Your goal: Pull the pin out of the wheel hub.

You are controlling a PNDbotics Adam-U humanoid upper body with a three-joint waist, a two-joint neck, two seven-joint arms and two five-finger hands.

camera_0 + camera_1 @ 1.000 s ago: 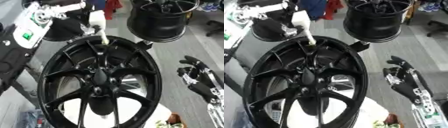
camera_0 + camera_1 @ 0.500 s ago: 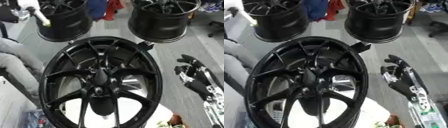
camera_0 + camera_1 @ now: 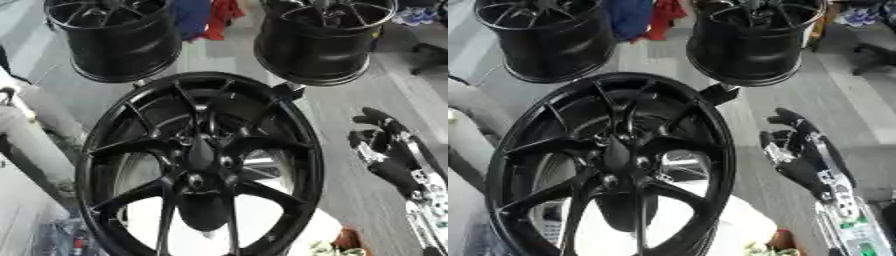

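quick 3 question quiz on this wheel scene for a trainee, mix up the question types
1. True or false: the right hand is touching the big black wheel.
2. Multiple choice: how many smaller black wheels stand beyond the big wheel? A) none B) two C) four
3. Fill in: the right hand shows on the ____ side of the view, beside the big wheel's rim.

Key
1. False. It sits apart from the rim, over the grey floor.
2. B. One at upper left, one at upper right.
3. Right.
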